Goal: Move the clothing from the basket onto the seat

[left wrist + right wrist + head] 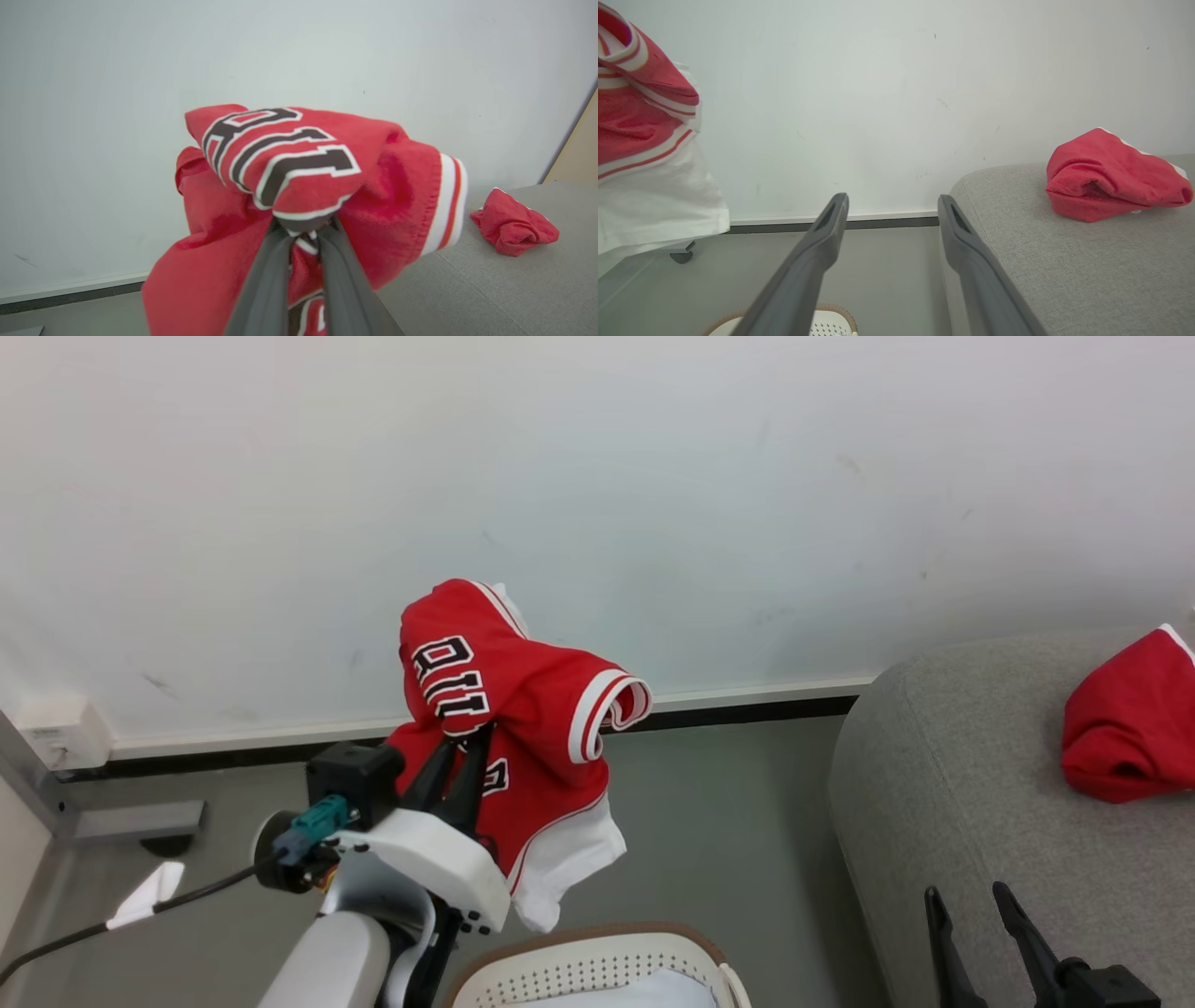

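left pincer (pixel 464 758), left of frame centre: clamped on the red jersey (pixel 537 705). the cloth is bunched over and around the fingertips and held above the basket (pixel 597 952) at the bottom edge. long axis near vertical, with the white hem pointing down and the lettered fold on top. second red garment (pixel 1125 728) lies on the grey seat (pixel 943 784) at the right edge. right pincer (pixel 971 905), lower right: fingers apart.

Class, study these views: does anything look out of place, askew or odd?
The jersey hangs bunched over the left hand, its lettering turned sideways, not yet on the seat. Another red garment lies crumpled on the seat. Nothing looks spilled or damaged.
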Tool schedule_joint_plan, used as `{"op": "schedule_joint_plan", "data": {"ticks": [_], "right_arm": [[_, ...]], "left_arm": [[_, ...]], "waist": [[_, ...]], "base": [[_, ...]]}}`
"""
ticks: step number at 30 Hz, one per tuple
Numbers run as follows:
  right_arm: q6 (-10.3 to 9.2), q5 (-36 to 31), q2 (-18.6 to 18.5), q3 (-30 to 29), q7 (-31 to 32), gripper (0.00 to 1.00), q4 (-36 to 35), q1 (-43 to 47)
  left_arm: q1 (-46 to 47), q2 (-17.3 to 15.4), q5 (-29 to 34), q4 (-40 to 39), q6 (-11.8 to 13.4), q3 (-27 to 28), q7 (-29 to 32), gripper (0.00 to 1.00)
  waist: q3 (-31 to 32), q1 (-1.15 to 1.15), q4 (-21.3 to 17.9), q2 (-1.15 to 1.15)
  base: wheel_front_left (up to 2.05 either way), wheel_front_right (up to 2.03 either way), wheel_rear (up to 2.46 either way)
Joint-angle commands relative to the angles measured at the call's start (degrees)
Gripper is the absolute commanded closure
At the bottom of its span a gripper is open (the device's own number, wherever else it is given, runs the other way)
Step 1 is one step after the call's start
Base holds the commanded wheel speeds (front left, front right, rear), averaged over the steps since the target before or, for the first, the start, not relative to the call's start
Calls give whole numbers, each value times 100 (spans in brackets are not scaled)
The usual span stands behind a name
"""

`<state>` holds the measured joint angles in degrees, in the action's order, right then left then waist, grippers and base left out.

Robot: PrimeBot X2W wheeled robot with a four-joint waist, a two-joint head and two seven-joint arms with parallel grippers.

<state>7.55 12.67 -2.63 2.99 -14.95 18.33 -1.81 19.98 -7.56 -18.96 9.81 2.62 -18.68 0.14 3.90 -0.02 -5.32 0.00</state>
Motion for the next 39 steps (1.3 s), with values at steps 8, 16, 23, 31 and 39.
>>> {"op": "schedule_joint_plan", "data": {"ticks": [8,16,23,31,39], "right_arm": [[-13,-94,-24,45,-13,0,-13,197],[-13,-55,-24,103,-13,0,-76,183],[-13,-152,-24,223,-12,0,-147,36],[-13,-221,-270,867,-11,0,-320,-293],[-13,374,-697,2537,356,0,-488,-1143]], "left_arm": [[-274,-154,30,-620,140,-14,318,100],[-352,-196,52,-851,181,-103,435,100],[-371,-208,34,-889,193,-135,439,100],[-350,-200,-2,-880,219,-187,435,100],[-292,-195,-21,-889,209,-254,431,100]], "waist": [[170,2,-67,0],[93,2,-69,0],[55,2,-72,0],[30,2,-107,0],[-30,2,-132,0]], "base": [[0,0,0],[0,0,0],[0,0,0],[0,0,0],[0,0,0]]}}
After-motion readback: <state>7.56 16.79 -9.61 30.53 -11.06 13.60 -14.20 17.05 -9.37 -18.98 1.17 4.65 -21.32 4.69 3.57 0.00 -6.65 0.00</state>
